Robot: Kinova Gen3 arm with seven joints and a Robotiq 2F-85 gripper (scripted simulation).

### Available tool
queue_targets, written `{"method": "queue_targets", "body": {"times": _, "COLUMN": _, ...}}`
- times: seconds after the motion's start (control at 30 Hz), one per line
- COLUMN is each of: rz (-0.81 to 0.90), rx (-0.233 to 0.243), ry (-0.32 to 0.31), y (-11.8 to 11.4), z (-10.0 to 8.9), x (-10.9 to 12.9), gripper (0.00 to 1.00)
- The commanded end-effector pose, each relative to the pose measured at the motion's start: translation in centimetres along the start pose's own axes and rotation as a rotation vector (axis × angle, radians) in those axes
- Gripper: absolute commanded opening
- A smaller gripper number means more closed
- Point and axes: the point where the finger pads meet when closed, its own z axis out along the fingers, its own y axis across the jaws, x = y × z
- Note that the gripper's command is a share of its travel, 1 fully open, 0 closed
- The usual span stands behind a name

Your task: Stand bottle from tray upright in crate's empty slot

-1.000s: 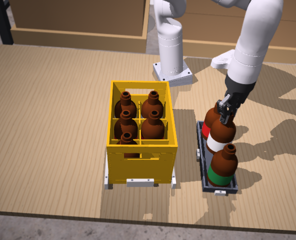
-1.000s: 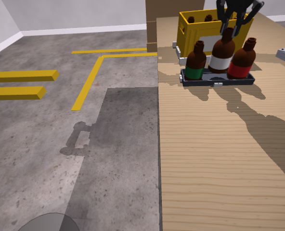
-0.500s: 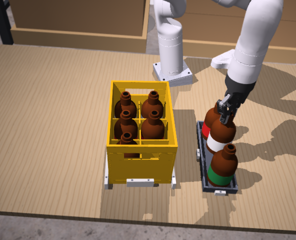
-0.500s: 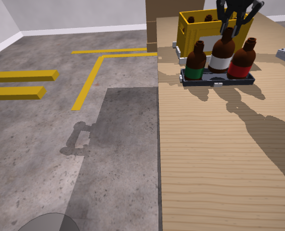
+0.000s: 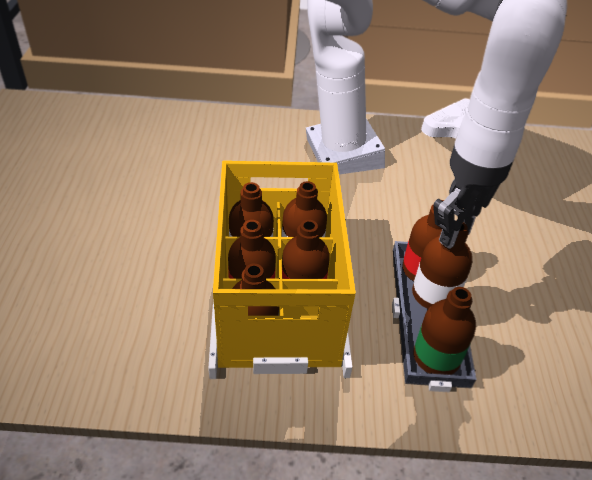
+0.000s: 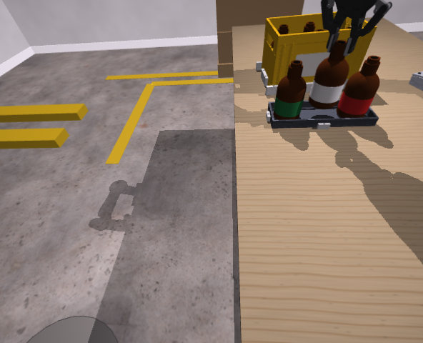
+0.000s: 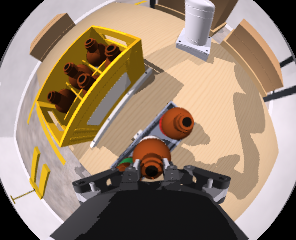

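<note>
My gripper (image 5: 452, 223) is shut on the neck of the white-banded brown bottle (image 5: 441, 268) and holds it upright, raised above the middle of the dark tray. In the exterior view the gripper (image 6: 339, 46) grips the same bottle (image 6: 329, 83), whose base hangs just above the tray (image 6: 322, 118). A red-banded bottle (image 5: 419, 242) and a green-banded bottle (image 5: 445, 330) stand in the tray on either side. The yellow crate (image 5: 280, 258) stands to the left with several brown bottles; its near-right slot (image 5: 306, 299) is empty. In the wrist view the held bottle's top (image 7: 151, 158) sits between the fingers.
The arm's base (image 5: 345, 147) stands on the table behind the crate and tray. White brackets (image 5: 279, 364) sit at the crate's front. Brown boxes (image 5: 156, 41) stand beyond the table's far edge. The table's edge drops to a grey floor (image 6: 111, 184).
</note>
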Motion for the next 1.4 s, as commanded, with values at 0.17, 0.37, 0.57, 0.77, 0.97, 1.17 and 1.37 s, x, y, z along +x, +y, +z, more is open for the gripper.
{"method": "queue_targets", "body": {"times": 0.17, "rz": 0.0, "rx": 0.001, "ry": -0.002, "y": 0.0, "z": -0.1, "x": 0.0, "gripper": 0.0}}
{"method": "queue_targets", "body": {"times": 0.37, "rz": 0.0, "rx": 0.001, "ry": -0.002, "y": 0.0, "z": -0.1, "x": 0.0, "gripper": 0.0}}
{"method": "queue_targets", "body": {"times": 0.57, "rz": 0.0, "rx": 0.001, "ry": -0.002, "y": 0.0, "z": -0.1, "x": 0.0, "gripper": 0.0}}
{"method": "queue_targets", "body": {"times": 0.77, "rz": 0.0, "rx": 0.001, "ry": -0.002, "y": 0.0, "z": -0.4, "x": 0.0, "gripper": 0.0}}
{"method": "queue_targets", "body": {"times": 0.97, "rz": 0.0, "rx": 0.001, "ry": -0.002, "y": 0.0, "z": -0.8, "x": 0.0, "gripper": 0.0}}
{"method": "queue_targets", "body": {"times": 1.17, "rz": 0.0, "rx": 0.001, "ry": -0.002, "y": 0.0, "z": -1.3, "x": 0.0, "gripper": 0.0}}
{"method": "queue_targets", "body": {"times": 1.37, "rz": 0.0, "rx": 0.001, "ry": -0.002, "y": 0.0, "z": -2.0, "x": 0.0, "gripper": 0.0}}
